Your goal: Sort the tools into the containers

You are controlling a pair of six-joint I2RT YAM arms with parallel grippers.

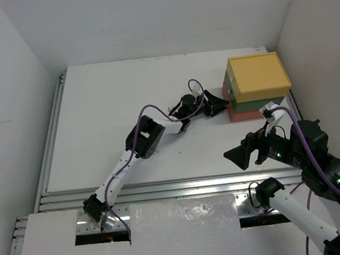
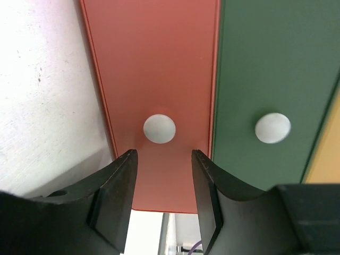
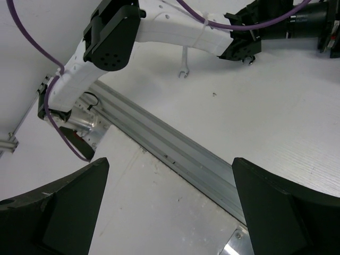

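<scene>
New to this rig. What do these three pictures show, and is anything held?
Two robot arms stand on a white table. The wide picture comes from a fixed camera overhead; the others from a camera on each wrist. The left gripper is open, facing the white knob of the red container, lowest in a stack under a green container and a yellow container. The right gripper is open too, above the near rail. A small silver wrench lies on the table. Nothing is held.

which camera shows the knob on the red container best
Left wrist: the white knob sits large just beyond the open left fingers. Top external shows only the red container, knob hidden; right wrist shows neither.
</scene>
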